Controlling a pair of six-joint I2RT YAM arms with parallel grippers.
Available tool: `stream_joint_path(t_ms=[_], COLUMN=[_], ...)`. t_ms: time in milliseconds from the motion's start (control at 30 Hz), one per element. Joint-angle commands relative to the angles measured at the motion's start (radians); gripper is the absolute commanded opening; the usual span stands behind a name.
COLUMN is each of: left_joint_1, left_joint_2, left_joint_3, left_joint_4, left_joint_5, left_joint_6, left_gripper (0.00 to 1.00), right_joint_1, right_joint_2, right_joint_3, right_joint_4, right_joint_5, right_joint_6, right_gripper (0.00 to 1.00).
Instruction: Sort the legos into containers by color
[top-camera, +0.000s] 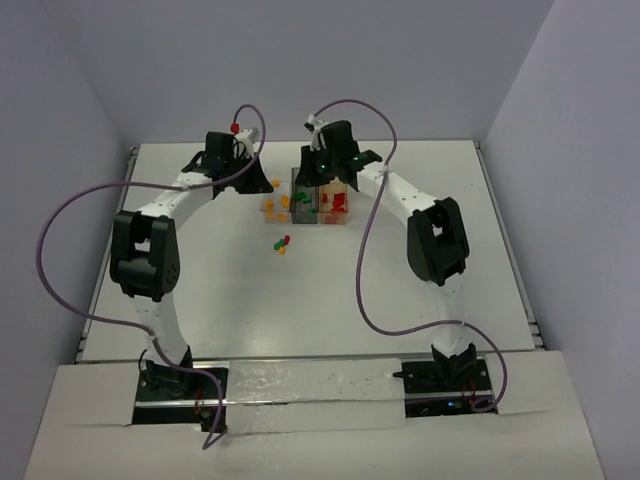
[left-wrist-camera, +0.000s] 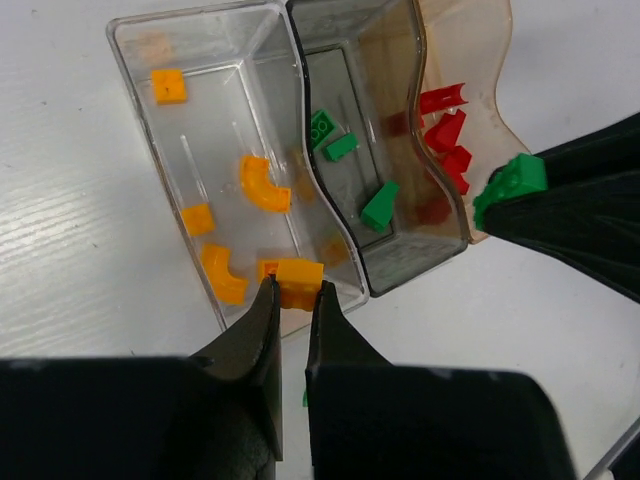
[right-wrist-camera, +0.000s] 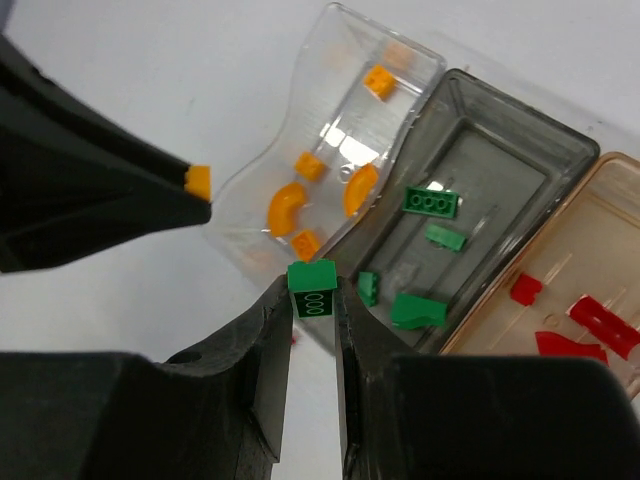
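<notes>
The left hand (left-wrist-camera: 296, 295) pinches an orange brick (left-wrist-camera: 300, 272) between its fingertips, at the end wall of the clear bin (left-wrist-camera: 215, 120). That bin holds orange legos (left-wrist-camera: 264, 183). The adjoining smoky grey bin (left-wrist-camera: 345, 85) holds green legos (left-wrist-camera: 380, 205), and the amber bin (left-wrist-camera: 470, 50) holds red legos (left-wrist-camera: 445, 130). The right hand (right-wrist-camera: 312, 303) pinches a green brick (right-wrist-camera: 312, 275) near the wall shared by the clear and grey bins. A few loose legos (top-camera: 282, 243) lie on the tabletop (top-camera: 300, 300), nearer the bins than the arm bases.
</notes>
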Motion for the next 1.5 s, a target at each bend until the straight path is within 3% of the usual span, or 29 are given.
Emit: stream_joint_path(t_ms=[0, 133, 233, 367, 433, 633, 767, 1100, 1333, 1467], left_joint_1=[-0.026, -0.04, -0.048, -0.049, -0.049, -0.049, -0.054, -0.184, -0.287, -0.315], left_joint_2=[0.036, 0.066, 0.075, 0.056, 0.041, -0.01, -0.098, -0.393, -0.367, -0.333], left_joint_3=[0.1, 0.123, 0.13, 0.128, 0.118, 0.088, -0.014, -0.371, -0.431, -0.421], left_joint_4=[-0.017, -0.031, -0.039, -0.052, -0.052, -0.07, -0.042, 0.009, -0.004, 0.002], left_joint_5=[-0.055, -0.077, -0.092, -0.105, -0.11, -0.103, -0.072, -0.295, -0.42, -0.484], left_joint_6=[0.035, 0.039, 0.039, 0.043, 0.047, 0.068, 0.095, 0.114, 0.028, 0.022], left_gripper=[0.12, 0.21, 0.34, 0.44, 0.48, 0.5, 0.47, 0.39, 0.35, 0.45], right_joint_1=[0.001, 0.006, 0.009, 0.012, 0.014, 0.016, 0.017, -0.007, -0.026, -0.036], right_joint_2=[0.051, 0.084, 0.109, 0.112, 0.105, 0.046, -0.048, -0.299, -0.392, -0.421], right_joint_3=[0.08, 0.087, 0.107, 0.106, 0.1, 0.068, -0.014, -0.242, -0.329, -0.357], right_joint_4=[-0.032, -0.052, -0.082, -0.094, -0.093, -0.091, -0.083, -0.066, -0.076, -0.082], right_joint_5=[0.097, 0.113, 0.115, 0.112, 0.113, 0.1, 0.076, 0.064, 0.055, 0.048], right_joint_6=[-0.027, -0.038, -0.05, -0.055, -0.056, -0.049, -0.048, -0.077, -0.08, -0.082], right_gripper=[0.05, 0.12, 0.23, 0.43, 0.48, 0.5, 0.5, 0.51, 0.52, 0.52])
